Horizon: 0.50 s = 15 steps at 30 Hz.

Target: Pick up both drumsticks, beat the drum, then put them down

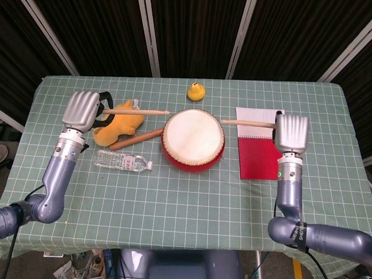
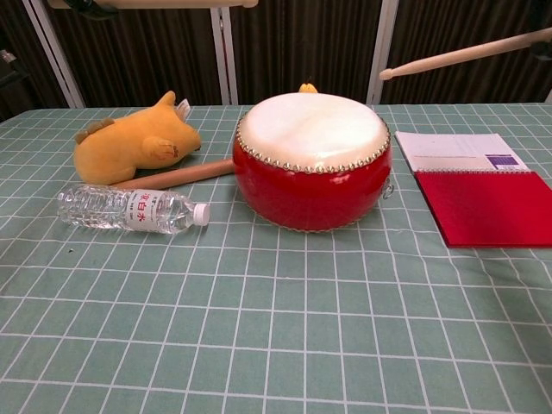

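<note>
The red drum [image 1: 193,139] [image 2: 312,159] with its white skin stands mid-table. My right hand [image 1: 290,133] grips a wooden drumstick [image 1: 249,122] [image 2: 466,53] raised clear of the drum, its tip just right of the drum's rim. My left hand [image 1: 81,110] grips the other drumstick [image 1: 136,112] [image 2: 151,3], held high over the yellow plush with its tip near the drum's left edge. In the chest view only the sticks and dark fingertips show, at the top edge; both hands are mostly out of frame.
A yellow plush toy [image 1: 118,122] [image 2: 134,142] lies left of the drum, a thick wooden rod [image 1: 136,139] beside it and a water bottle [image 1: 123,161] [image 2: 131,209] in front. A rubber duck [image 1: 196,91] sits behind the drum. A red and white notebook [image 1: 259,144] [image 2: 473,185] lies right.
</note>
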Motion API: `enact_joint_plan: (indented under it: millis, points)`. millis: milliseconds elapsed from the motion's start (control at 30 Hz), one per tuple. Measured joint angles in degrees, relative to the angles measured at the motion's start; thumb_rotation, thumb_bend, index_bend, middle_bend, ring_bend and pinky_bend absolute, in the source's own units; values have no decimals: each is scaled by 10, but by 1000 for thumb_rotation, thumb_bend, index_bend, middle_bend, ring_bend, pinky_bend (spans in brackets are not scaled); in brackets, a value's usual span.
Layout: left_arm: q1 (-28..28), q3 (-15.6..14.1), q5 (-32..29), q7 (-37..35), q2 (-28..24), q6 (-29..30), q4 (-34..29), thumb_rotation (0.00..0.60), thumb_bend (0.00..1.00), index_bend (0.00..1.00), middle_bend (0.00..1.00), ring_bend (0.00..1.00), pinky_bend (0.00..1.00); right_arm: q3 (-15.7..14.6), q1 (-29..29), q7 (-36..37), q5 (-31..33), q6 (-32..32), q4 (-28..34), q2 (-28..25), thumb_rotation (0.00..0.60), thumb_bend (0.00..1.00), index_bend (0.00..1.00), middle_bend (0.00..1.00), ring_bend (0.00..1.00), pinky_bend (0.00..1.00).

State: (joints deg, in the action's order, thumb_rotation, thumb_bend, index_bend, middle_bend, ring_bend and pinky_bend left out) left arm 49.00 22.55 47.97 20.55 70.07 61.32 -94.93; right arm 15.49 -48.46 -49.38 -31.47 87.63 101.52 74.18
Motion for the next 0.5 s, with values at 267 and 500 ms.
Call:
enact_joint_plan:
  millis: [267, 500]
  points:
    - [39, 0, -22, 47, 53, 11, 19, 600, 528, 799, 1000, 1000, 1000, -1, 41, 40, -24, -25, 22, -43, 600, 634, 1000, 1000, 1000, 1000]
    - [80, -7, -53, 92, 112, 6, 64, 600, 529, 798, 1000, 1000, 1000, 2, 60, 67, -29, -50, 15, -64, 600, 634, 1000, 1000, 1000, 1000]
